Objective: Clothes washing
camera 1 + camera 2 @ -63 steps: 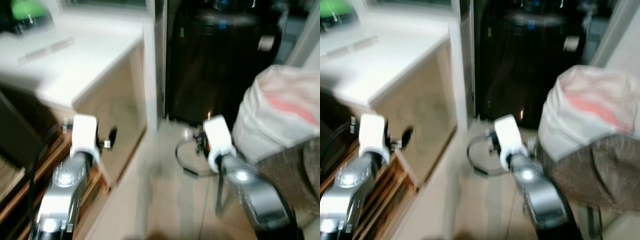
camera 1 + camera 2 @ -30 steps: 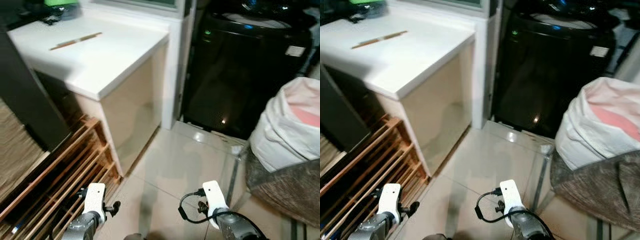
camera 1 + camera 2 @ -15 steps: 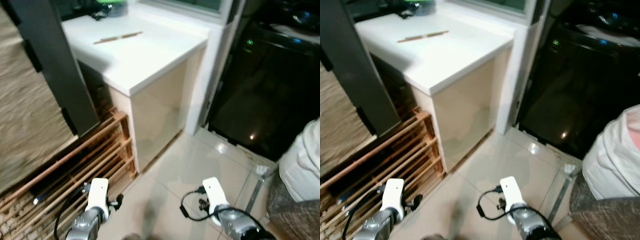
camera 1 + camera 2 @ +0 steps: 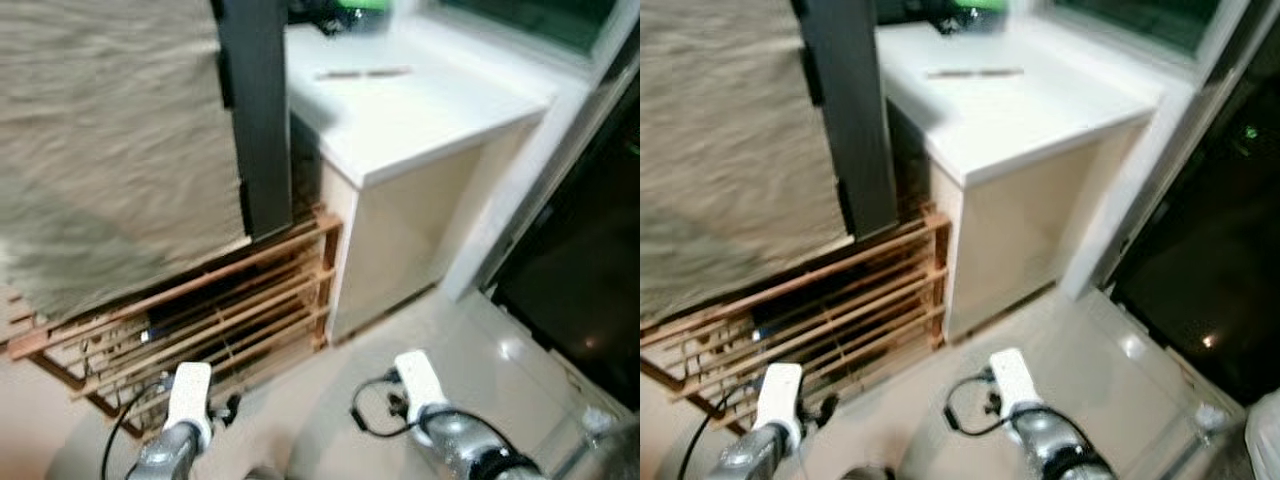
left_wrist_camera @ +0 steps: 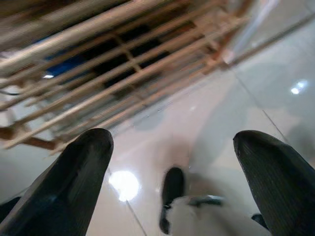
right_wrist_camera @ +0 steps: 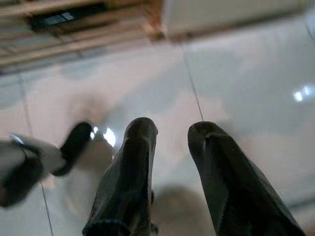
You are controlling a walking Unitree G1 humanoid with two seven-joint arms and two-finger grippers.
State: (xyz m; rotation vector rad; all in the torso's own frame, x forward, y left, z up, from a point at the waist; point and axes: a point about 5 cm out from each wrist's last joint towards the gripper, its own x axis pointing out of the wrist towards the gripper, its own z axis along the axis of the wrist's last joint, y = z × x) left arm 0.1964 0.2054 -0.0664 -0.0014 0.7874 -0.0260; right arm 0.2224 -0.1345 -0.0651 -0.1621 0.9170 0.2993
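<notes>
Black washer [image 4: 590,300], central a second ago, now sits at the right edge as the view swings toward the slatted wooden rack [image 4: 200,310] and white counter [image 4: 420,110]; left end effector [image 5: 172,182] hangs wide apart, right end effector [image 6: 172,147] slightly apart, both empty, so loading looks unstarted.

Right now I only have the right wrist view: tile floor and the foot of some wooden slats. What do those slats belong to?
Observer: A low wooden slatted rack, standing against the side of a white-topped cabinet.
Operator: Anything on that cabinet?
Observer: A thin stick-like item lies on the top; something green sits at the back, too blurred to name.
Operator: And the left gripper?
Observer: The left gripper hangs low over the tile beside the rack, fingers wide apart and holding nothing.
</notes>
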